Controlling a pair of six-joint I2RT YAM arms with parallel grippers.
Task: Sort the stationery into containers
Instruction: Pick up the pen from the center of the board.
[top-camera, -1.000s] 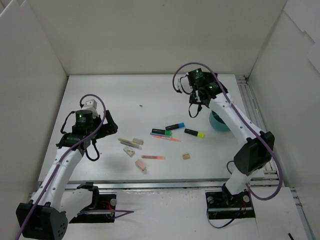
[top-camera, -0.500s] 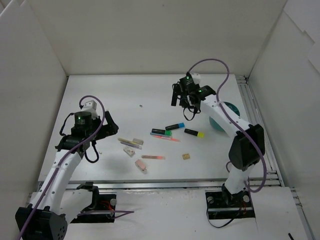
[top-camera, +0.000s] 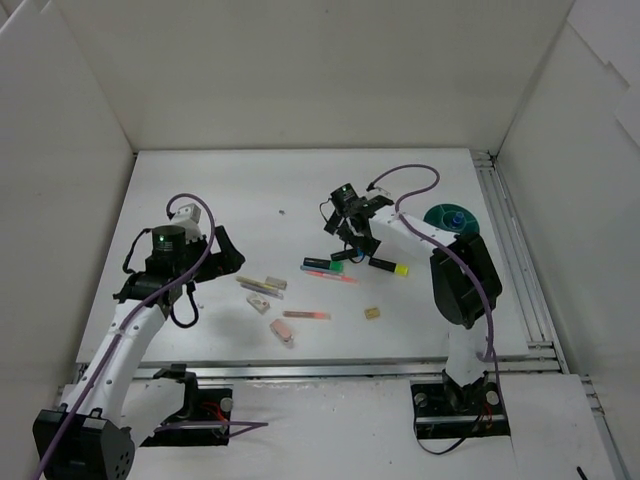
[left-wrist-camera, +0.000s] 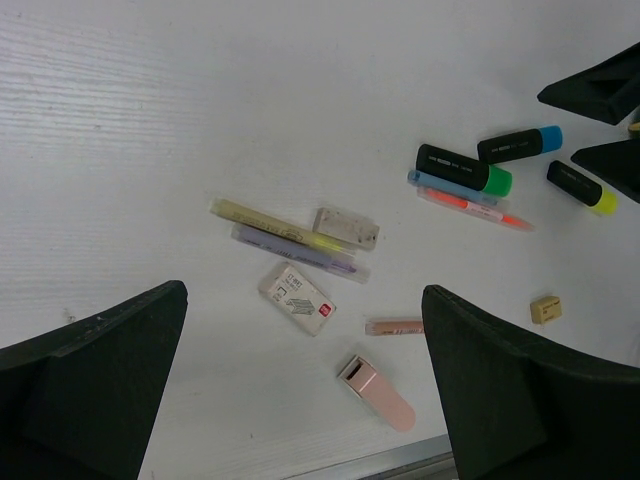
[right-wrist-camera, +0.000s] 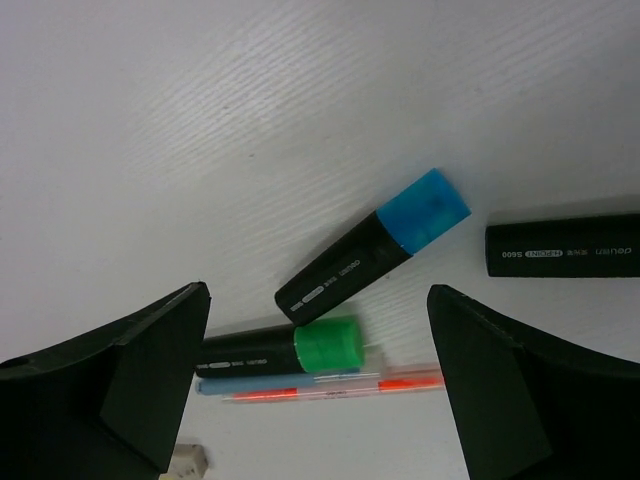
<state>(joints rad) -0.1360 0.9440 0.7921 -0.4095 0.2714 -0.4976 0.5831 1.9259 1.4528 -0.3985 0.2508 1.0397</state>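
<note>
Top view:
- White desk (top-camera: 200, 180), walled at 9, 12 and 3 o'clock.
- A metal rail (top-camera: 510, 250) runs along the 3 o'clock edge.
- Bare surface lies between the stationery and the 12 o'clock wall.

Right gripper (right-wrist-camera: 318, 290):
- Low over the right end of the scatter, fingers released and spread wide, grasping nothing.
- The blue-cap highlighter (right-wrist-camera: 370, 260) lies slantwise between the fingers, cap toward 2 o'clock.
- At 7 o'clock of the blue-cap highlighter is the green-cap highlighter (right-wrist-camera: 280, 347).
- Just beyond the green-cap highlighter, the blue-capped clear pen (right-wrist-camera: 270, 381) and the pink/orange pen (right-wrist-camera: 340, 388) lie side by side.
- The yellow-cap highlighter (right-wrist-camera: 560, 258) sits apart at 3 o'clock, close to the right finger.

Teal tub (top-camera: 430, 216):
- Beside the right arm, at 2 o'clock of the scatter and near the rail.
- A small blue item is inside; I cannot tell what it is.

Left gripper (left-wrist-camera: 305, 290):
- Raised above the desk at 9 o'clock of the scatter, fingers released and holding nothing.
- Below it are a beige stick (left-wrist-camera: 265, 222), a pale purple stick (left-wrist-camera: 295, 250) alongside it, and a labelled eraser (left-wrist-camera: 296, 298).
- A pink eraser (left-wrist-camera: 376, 392) lies nearest the 6 o'clock edge.
- The tan cube (left-wrist-camera: 545, 309) sits alone toward 4 o'clock, open desk around it.
</note>
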